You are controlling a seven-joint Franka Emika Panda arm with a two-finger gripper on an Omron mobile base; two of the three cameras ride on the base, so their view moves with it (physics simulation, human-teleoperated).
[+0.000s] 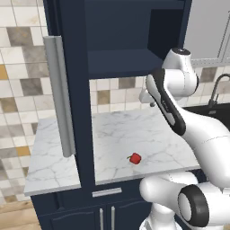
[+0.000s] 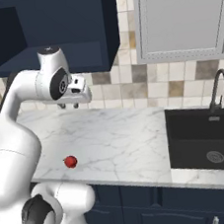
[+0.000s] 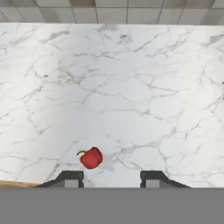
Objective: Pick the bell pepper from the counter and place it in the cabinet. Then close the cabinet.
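Right now I see my tool hanging high above the worktop, its fingers spread wide with nothing between them. Below it, in the hand view, the bell pepper lies on the marble just beyond the left fingertip, clear of both. From the base cameras the pepper sits near the worktop's front edge. Up left, the navy cabinet stands open, its door swung out toward me. Off right is the black sink.

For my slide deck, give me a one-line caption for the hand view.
Open fingers hover above the white marble counter, with the small glossy red bell pepper just ahead, near the left fingertip.
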